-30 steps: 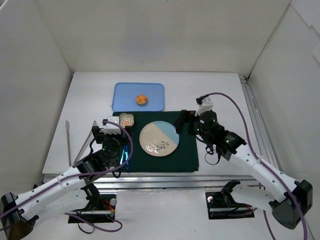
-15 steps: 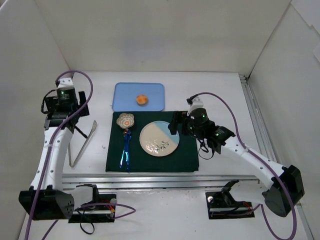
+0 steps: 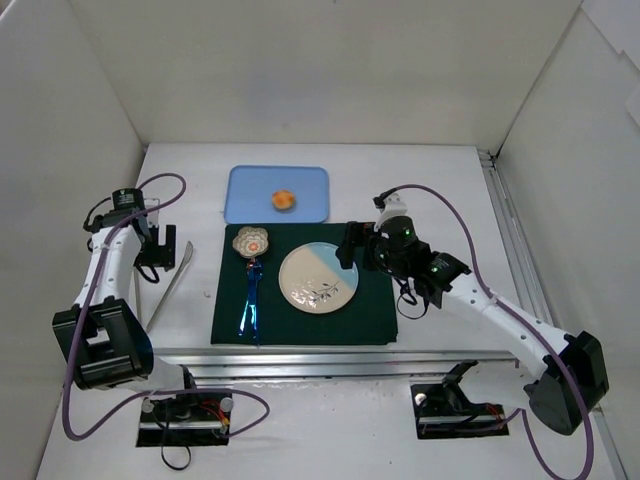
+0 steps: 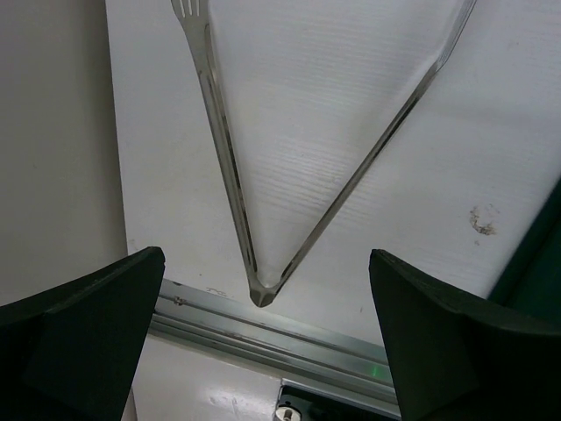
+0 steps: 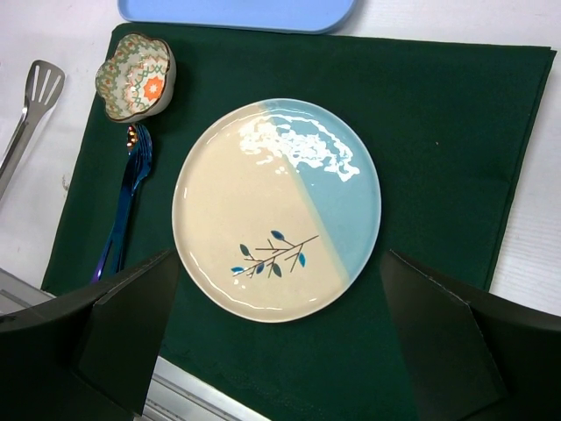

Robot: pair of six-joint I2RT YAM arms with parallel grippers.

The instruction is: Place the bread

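The bread (image 3: 284, 200), a small round golden bun, lies on the blue tray (image 3: 250, 190) at the back; neither wrist view shows it. My right gripper (image 3: 350, 245) hovers open at the right edge of the cream and light-blue plate (image 3: 318, 279). In the right wrist view the plate (image 5: 263, 210) fills the space ahead of the right gripper (image 5: 280, 351), which holds nothing. My left gripper (image 3: 155, 268) is open over the metal tongs (image 3: 170, 285) at the far left. The tongs' hinge (image 4: 260, 294) lies between the fingers of the left gripper (image 4: 267, 351), untouched.
A dark green mat (image 3: 370, 300) carries the plate, a small flower-shaped patterned dish (image 3: 252, 241) and blue cutlery (image 3: 249, 300). The dish (image 5: 134, 77) and cutlery (image 5: 123, 219) lie left of the plate. An aluminium rail (image 3: 300, 355) edges the table front. White walls enclose the area.
My left arm swung from beside the mat out to the far left, then came down over the tongs. My right gripper shifted slightly left towards the plate, then held still.
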